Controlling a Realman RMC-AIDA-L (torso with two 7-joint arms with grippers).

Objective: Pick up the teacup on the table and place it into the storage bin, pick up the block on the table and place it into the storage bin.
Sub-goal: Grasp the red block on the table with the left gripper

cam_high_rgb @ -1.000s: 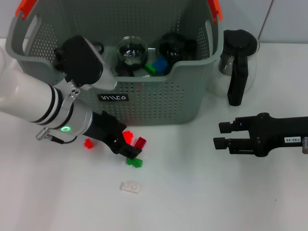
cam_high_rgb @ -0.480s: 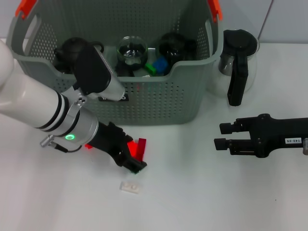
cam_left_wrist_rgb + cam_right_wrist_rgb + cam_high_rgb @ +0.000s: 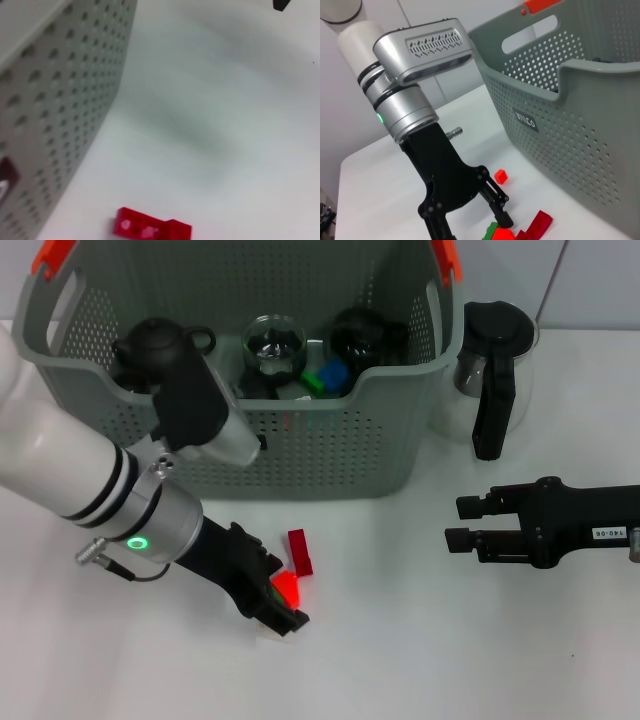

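Observation:
The grey storage bin (image 3: 330, 455) stands at the back with a glass cup (image 3: 272, 343) and small blocks inside it. No teacup shows on the table. Loose blocks lie in front of the bin: a dark red block (image 3: 297, 550), a bright red block (image 3: 288, 588) and a green block (image 3: 492, 231). My left gripper (image 3: 280, 612) is low over the table just beside the bright red block, open, with nothing held. The left wrist view shows the red block (image 3: 150, 227) beside the bin wall (image 3: 50, 100). My right gripper (image 3: 458, 522) rests open at the right, away from the blocks.
A glass pot with a black handle (image 3: 490, 380) stands right of the bin, just behind my right arm. A small red cube (image 3: 500, 175) lies on the table near the bin's front. My left arm hides the table left of the blocks.
My left gripper has moved toward the table's near edge, past the red and green blocks, and now covers the white block. The blocks were nudged. The right arm stayed still.

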